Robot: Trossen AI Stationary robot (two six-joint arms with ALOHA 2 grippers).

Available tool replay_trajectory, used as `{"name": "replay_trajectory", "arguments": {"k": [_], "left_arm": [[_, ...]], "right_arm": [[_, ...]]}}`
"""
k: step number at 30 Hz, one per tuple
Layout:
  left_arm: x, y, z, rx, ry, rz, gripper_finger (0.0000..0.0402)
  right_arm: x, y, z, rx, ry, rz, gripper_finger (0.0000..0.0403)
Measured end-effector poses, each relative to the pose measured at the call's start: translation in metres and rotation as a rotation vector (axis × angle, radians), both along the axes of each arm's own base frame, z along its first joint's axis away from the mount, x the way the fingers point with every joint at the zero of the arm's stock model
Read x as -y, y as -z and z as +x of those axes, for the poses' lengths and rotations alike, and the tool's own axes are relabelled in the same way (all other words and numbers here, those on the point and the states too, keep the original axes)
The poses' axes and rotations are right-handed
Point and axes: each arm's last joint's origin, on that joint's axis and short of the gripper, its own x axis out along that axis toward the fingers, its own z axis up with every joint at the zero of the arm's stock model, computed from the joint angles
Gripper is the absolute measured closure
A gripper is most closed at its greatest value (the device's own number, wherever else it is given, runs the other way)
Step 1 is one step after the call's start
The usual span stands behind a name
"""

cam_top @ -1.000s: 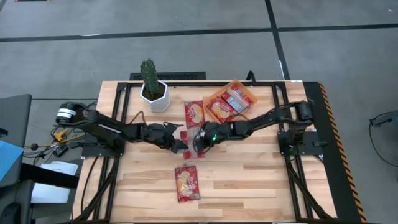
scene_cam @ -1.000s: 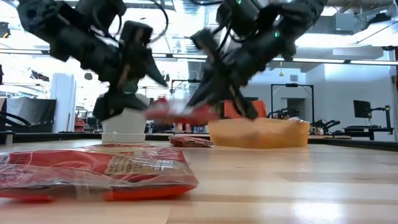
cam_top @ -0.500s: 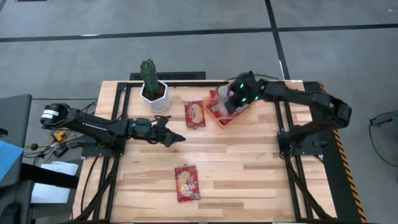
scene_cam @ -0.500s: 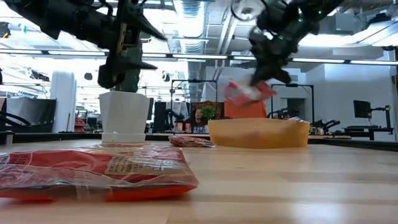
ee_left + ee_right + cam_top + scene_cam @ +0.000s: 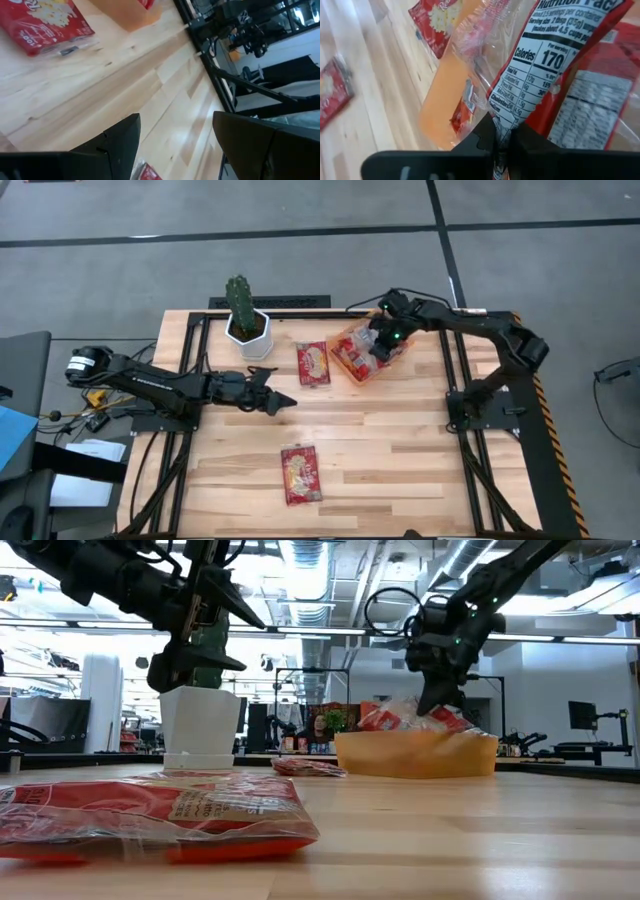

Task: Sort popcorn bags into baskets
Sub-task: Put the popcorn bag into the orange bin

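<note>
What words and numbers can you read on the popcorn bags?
"Nutrition Fac…", cut off: on the bag pinched in the right gripper.
"Calories 170": same label.
"Serving size 2 tbsp (35g) unpopped, makes about 4.5 cups": same label, small, partly guessed.
Rows of grams and percents below: too small.
Red bag on the table: white lettering cut off, unreadable.

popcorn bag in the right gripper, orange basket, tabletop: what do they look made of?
Popcorn bag: thin glossy plastic film; clear wrinkled seam, printed nutrition panel, pinched by the right gripper.
Orange basket: probably matte plastic; smooth uniform wall, though the look leaves it open.
Tabletop: pale wood planks, visible grain and joints, light sheen.
</note>
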Motion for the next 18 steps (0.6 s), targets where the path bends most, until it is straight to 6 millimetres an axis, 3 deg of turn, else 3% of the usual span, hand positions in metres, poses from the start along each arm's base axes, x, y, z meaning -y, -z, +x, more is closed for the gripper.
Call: {"name": "replay_trajectory", "arguments": {"k": [5,9,14,18], "left_arm": [[-0.001,0.000,0.000,0.000,-0.020,0.006,0.0164],[-0.001,0.000,0.000,-0.001,-0.031,0.011,0.0163],[-0.001,0.003,-0.001,-0.037,-0.028,0.020,0.0156],[-0.001,0.006,-0.002,-0.066,-0.030,0.034,0.0150]], "right_arm": [[0.005,0.011,0.008,-0.015,-0.056,0.009,0.0338],[0.010,0.015,0.016,-0.029,-0.063,0.021,0.0290],[0.018,0.001,0.023,-0.060,-0.040,0.012,0.0215],[0.025,-0.022,0.023,-0.085,0.000,-0.037,0.0179]]}}
